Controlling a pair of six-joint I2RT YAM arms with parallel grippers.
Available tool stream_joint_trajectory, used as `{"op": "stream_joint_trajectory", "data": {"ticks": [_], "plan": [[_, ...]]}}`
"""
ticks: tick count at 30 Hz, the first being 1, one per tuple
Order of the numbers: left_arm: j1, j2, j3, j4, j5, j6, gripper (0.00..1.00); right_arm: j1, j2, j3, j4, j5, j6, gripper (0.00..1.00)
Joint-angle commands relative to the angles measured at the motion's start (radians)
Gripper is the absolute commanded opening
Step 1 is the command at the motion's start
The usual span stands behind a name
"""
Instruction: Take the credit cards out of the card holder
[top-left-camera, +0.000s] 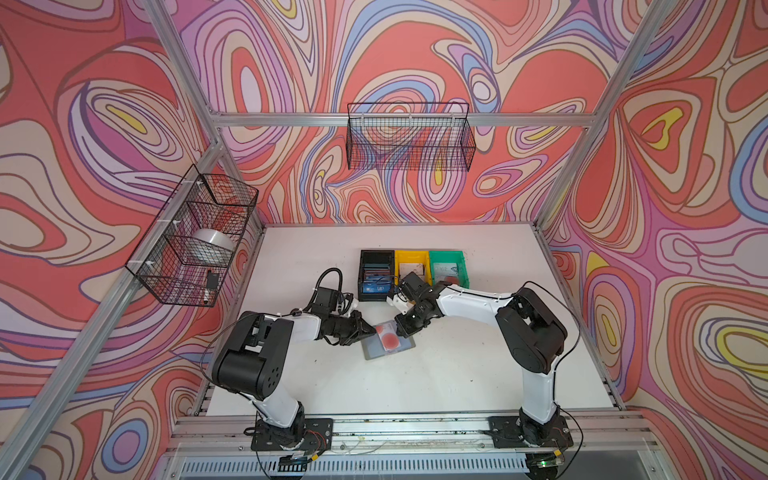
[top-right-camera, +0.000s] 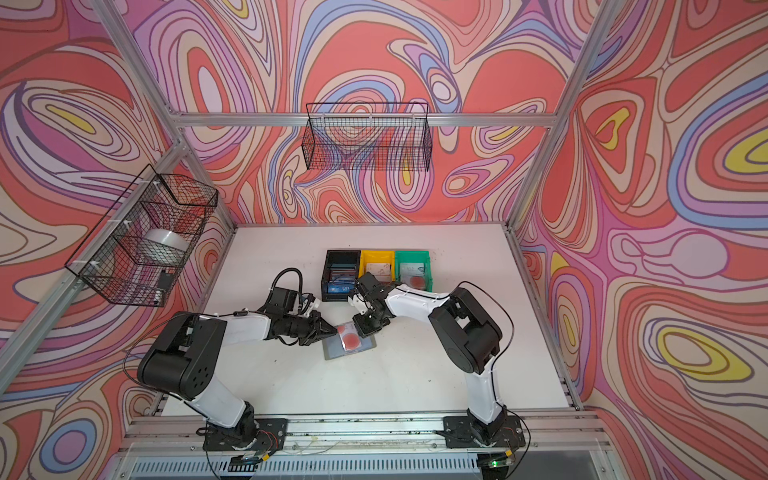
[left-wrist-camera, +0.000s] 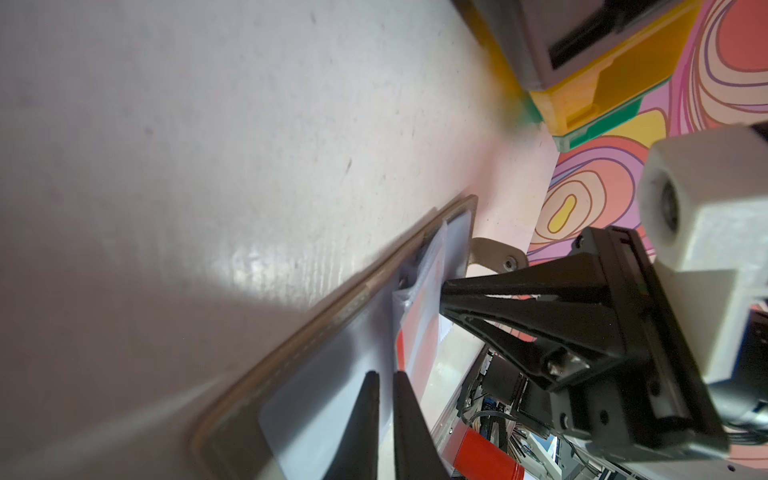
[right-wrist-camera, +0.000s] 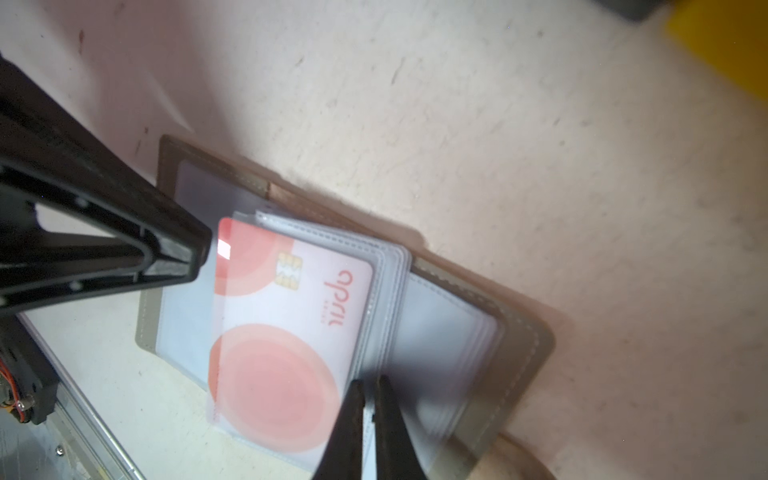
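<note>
Holder (top-left-camera: 374, 353) is lying open between both claws, with the pale card (right-wrist-camera: 286, 332) sitting in the top clear sleeve (right-wrist-camera: 390, 266), one edge seemingly poking out. The card's looking light, stiff and slick. The sleeve's floppy and likely dragging along. I'd be pinching the exposed edge while pinning the holder. Left claw (right-wrist-camera: 199, 253) is closing to a point, touching that edge, can't tell if gripping. Right claw (right-wrist-camera: 370, 384) is sitting closed, tips on the sleeve stack beside the card.
</note>
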Motion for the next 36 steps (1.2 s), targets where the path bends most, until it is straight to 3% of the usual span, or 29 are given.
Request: {"op": "stream_joint_trajectory", "data": {"ticks": [1, 36], "plan": [[-0.005, 0.021, 0.001, 0.025, 0.003, -0.008, 0.12, 0.010, 0.050, -0.022, -0.042, 0.006, 0.008, 0.11], [-0.018, 0.068, 0.020, 0.088, 0.008, -0.039, 0.13, 0.010, 0.061, -0.017, -0.050, -0.005, 0.003, 0.11]]}}
